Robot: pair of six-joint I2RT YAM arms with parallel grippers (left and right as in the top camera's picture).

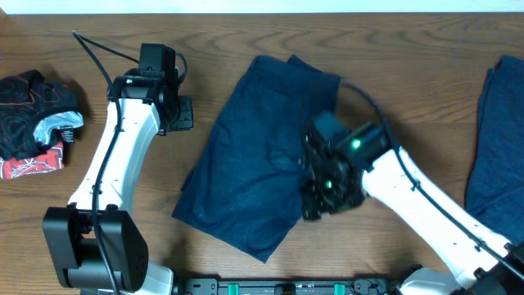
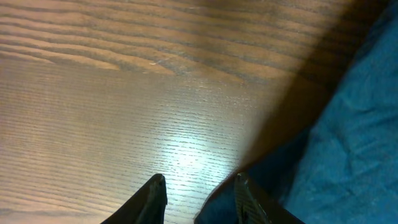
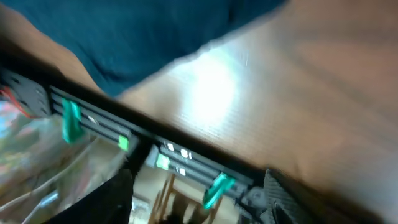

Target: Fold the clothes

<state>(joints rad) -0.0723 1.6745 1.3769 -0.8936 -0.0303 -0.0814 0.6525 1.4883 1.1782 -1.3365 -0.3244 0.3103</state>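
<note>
While the navy shorts [image 1: 250, 156] lie flat, seemingly folded once, at the middle of the tabletop [image 1: 409, 65], nothing is held. The left gripper [image 2: 198, 186] is parted over bare wood just beside the cloth's left edge, and the right gripper [image 3: 199, 186] is spread, empty, above its right edge. A pause between folds is judged. Next, a fresh hem must be pinched, or the second blue piece [image 1: 495, 139] at the right edge fetched.

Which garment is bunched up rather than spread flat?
The black garment with red and white print at the far left; the navy shorts mid-table and the blue piece at the right edge both lie flat.
</note>
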